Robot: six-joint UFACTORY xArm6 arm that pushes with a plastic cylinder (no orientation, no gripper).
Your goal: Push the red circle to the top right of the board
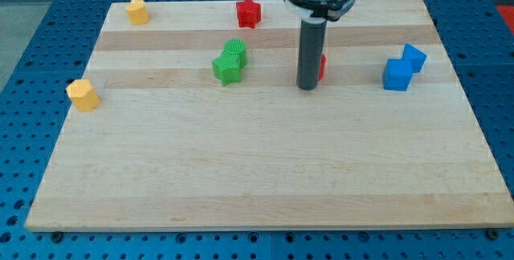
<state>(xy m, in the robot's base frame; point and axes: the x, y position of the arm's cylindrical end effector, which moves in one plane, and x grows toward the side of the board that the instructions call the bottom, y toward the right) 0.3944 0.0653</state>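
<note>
You've got my tip touching the red circle, mostly hidden behind the rod mid-surface, no gripper fitted so nothing's grasped, and next you likely push toward the view's top right.

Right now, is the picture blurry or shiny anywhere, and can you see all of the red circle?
In the camera view, everything looks sharp and evenly lit, with no strong glare on the board. My tip stands in front of the red circle, hiding most of it. Shadows are faint.
</note>
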